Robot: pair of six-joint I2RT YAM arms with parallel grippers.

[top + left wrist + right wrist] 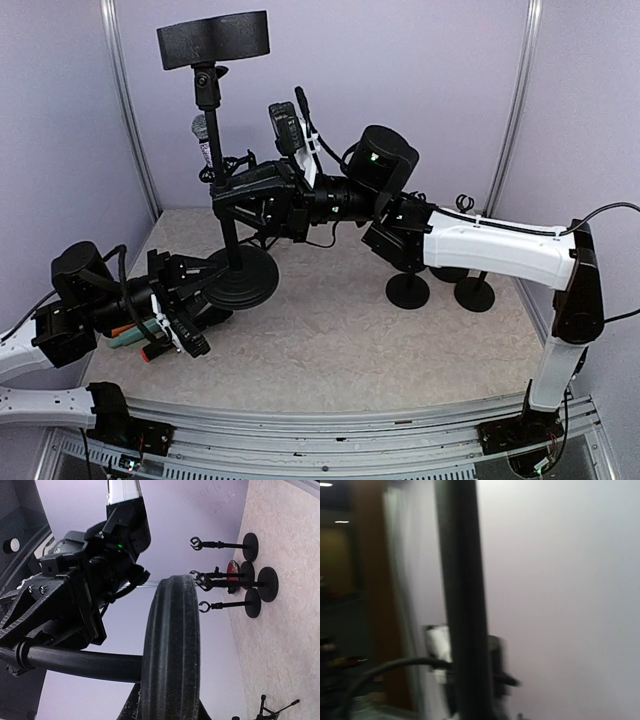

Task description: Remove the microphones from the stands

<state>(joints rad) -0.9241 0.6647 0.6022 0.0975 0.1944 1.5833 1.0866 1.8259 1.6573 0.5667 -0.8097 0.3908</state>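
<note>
Lilac walls (pixel 420 80), pale speckled table (pixel 350 340). Mic (pixel 203 130) sits upright behind the held stand (pixel 208 100), mesh head up, just below a big dark disc (pixel 213 40) at the top; not yet out.

R gripper (pixel 232 188) reaches in from the right, at the held stand's pole. Top view shows no open jaw gap. R wrist cam is blurred: only the pole (pixel 462 580) close in front w/ a cable (pixel 395 667) crossing it. So it's gripping, not wide.

L gripper (pixel 188 295) is on the left, closed down at the base (pixel 170 645). L wrist cam shows that rim edge-on right where the fingers meet, so it looks clamped on it, prob. pinning the stand.

Small stands (pixel 408 290) sit well off to the right.

Step, as I read it: stand braced, R gripper closed on the pole, extraction not begun. Next move needs R to open and let go of the pole while L keeps hold of the base. Watch the cable; it could snag.
</note>
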